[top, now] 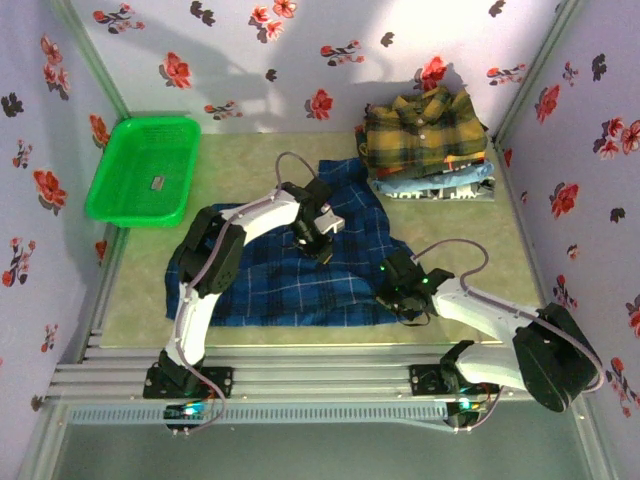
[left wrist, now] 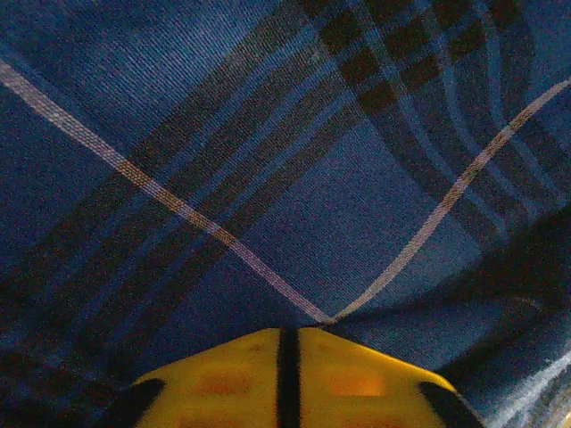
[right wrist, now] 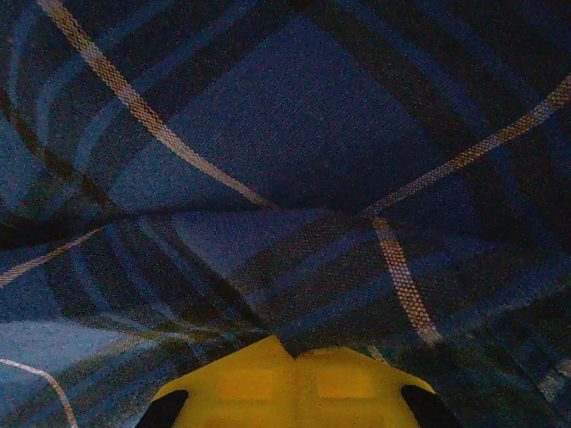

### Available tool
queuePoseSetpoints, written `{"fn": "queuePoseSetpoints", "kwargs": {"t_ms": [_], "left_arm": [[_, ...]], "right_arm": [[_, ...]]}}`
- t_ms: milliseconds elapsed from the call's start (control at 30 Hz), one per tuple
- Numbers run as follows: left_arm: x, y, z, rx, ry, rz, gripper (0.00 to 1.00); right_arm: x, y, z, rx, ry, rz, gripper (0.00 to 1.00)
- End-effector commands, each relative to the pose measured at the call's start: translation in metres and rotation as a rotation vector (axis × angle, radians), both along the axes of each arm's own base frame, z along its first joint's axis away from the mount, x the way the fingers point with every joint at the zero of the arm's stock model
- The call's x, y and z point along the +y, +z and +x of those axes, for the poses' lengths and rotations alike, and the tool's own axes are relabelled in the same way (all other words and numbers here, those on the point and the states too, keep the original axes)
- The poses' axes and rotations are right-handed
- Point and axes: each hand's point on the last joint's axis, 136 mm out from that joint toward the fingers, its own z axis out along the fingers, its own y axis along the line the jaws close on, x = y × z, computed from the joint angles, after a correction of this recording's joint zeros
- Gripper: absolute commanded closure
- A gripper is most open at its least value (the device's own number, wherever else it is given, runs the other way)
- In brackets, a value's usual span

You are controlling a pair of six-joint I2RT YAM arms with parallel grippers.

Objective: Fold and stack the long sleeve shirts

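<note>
Found the blue shirt spread flat across the near middle of the table. Spotted the left hand planted on its far right part, roughly mid-table, and the right hand down at its near right edge, with most of the cloth lying off to the left of both.

Up close, saw the left's yellow fingers clenched tight, with the weave puckering and two white lines meeting right at the tips, so read that as a pinch of blue shirt. Same deal on the right: fingers pressed together, with a fold of the cloth running straight into them.

Made out the long axis as left-to-right along the near edge, with one lobe reaching toward the far right. Couldn't tell collar from hem, so no call on which way it pointed.

Noticed the yellow shirt folded on top of light blue shirts in the far right corner, well apart from both hands. Clocked the basket off at the far left.
</note>
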Motion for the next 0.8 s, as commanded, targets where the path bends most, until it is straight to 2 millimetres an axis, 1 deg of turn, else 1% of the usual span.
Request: {"fn": "queuePoseSetpoints", "kwargs": {"t_ms": [0,100,233,367,600,767], "left_arm": [[-0.001,0.000,-0.001,0.016,0.005,-0.002,0.93],[0.000,0.005,0.011,-0.018,0.046,-0.022,0.95],[0.004,0.011,0.027,-0.047,0.133,-0.034,0.97],[0.010,0.008,0.036,-0.061,0.184,-0.030,0.98],[0.007,0.009,0.036,-0.050,0.195,-0.055,0.98],[0.008,0.010,0.036,-0.056,0.212,-0.060,0.97]], "right_arm": [[-0.013,-0.005,-0.010,0.021,0.002,-0.049,1.00],[-0.015,-0.005,-0.012,0.024,0.003,-0.050,1.00],[-0.023,-0.007,-0.021,0.036,0.001,-0.060,1.00],[-0.028,-0.010,-0.029,0.040,-0.011,-0.058,1.00],[-0.033,-0.013,-0.034,0.045,-0.019,-0.063,1.00],[-0.036,-0.010,-0.035,0.039,-0.021,-0.073,1.00]]}}
